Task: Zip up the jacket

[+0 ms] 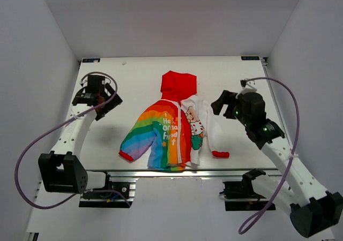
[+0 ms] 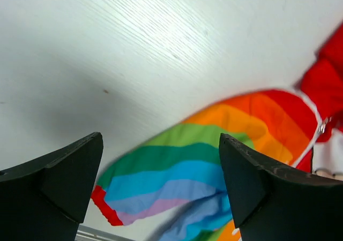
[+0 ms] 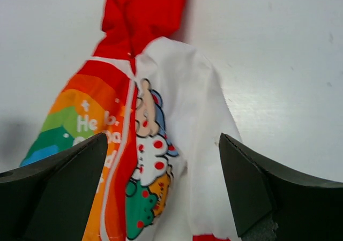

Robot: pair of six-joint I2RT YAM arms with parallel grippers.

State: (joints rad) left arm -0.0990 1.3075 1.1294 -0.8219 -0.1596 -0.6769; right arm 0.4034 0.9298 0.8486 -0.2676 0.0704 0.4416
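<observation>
The jacket (image 1: 174, 126) lies flat in the middle of the table, red hood (image 1: 178, 84) toward the far side. Its left half is rainbow-striped with white lettering; its right half is white with a cartoon print. Both red cuffs show. My left gripper (image 1: 107, 106) hovers open and empty to the jacket's left; its wrist view looks down on the rainbow sleeve (image 2: 177, 177). My right gripper (image 1: 221, 103) hovers open and empty to the jacket's right; its wrist view shows the hood (image 3: 142, 10), the cartoon print (image 3: 153, 166) and the front edge running down the middle.
The white table (image 1: 134, 75) is framed by a grey backdrop at the back and sides. Its near edge runs just below the jacket's hem, with the arm bases (image 1: 107, 190) mounted under it. Purple cables loop from both arms.
</observation>
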